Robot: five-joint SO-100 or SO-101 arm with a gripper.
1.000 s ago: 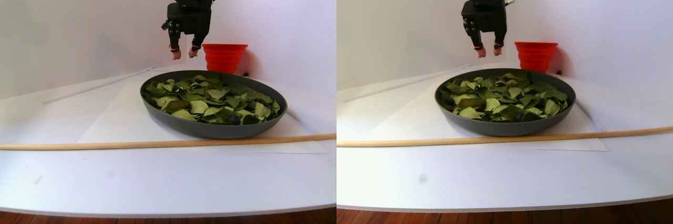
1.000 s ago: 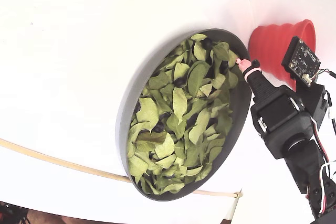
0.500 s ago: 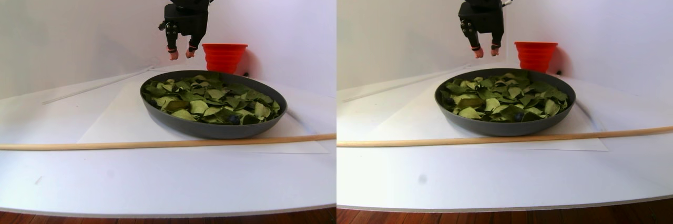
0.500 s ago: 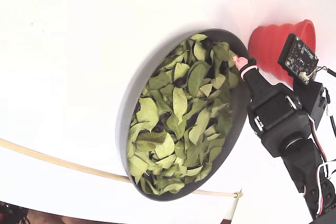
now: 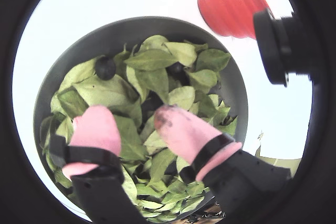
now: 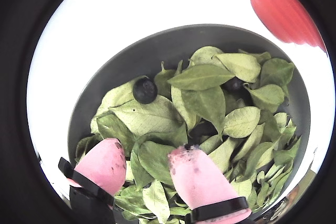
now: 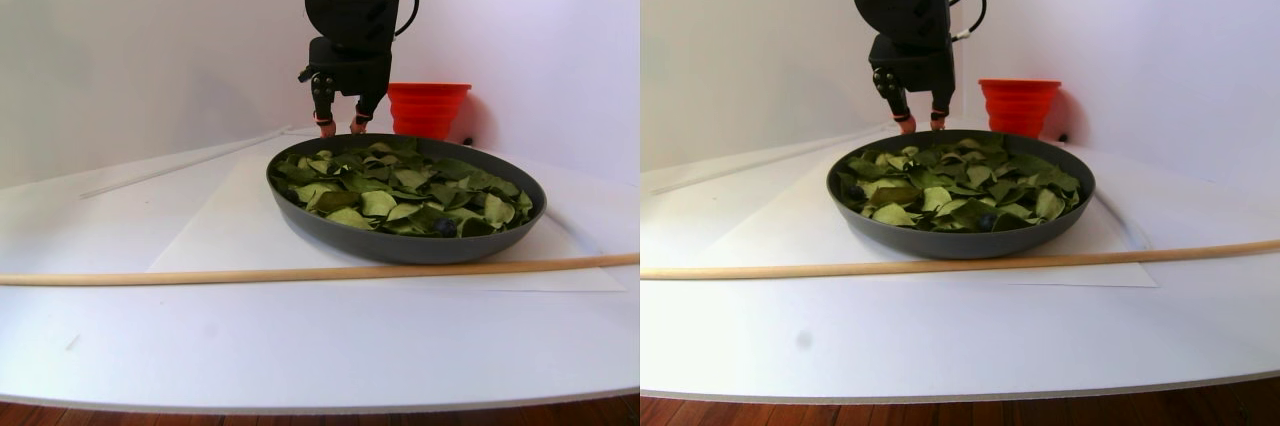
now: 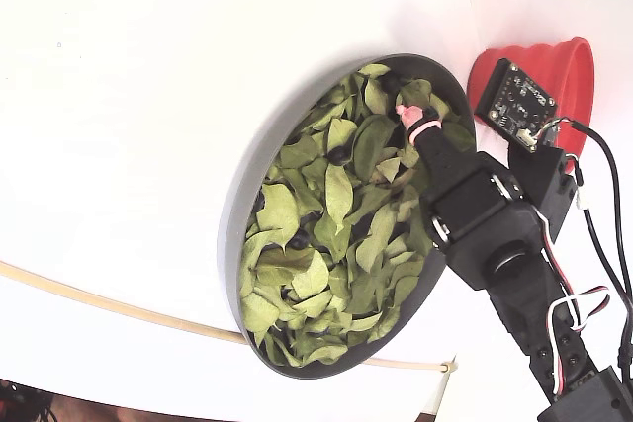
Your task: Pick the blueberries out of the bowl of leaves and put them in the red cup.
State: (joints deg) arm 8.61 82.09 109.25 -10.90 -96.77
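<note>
jaws (parted, empty) low above leaves (image 6: 202, 77) in bowl (image 6: 131, 59)

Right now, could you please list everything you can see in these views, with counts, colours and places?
bowl: one, dark grey, on the white sheet.
leaves: many, green, filling the bowl.
blueberries: at least two exposed, dark blue-black, among the leaves; others likely hidden.
red cup: one, beyond the bowl.
wooden rod: one, tan, in front of the bowl.
table: white.
gripper: one, black with pink fingertips, open above the leaves at the bowl's cup side, holding nothing.
</note>
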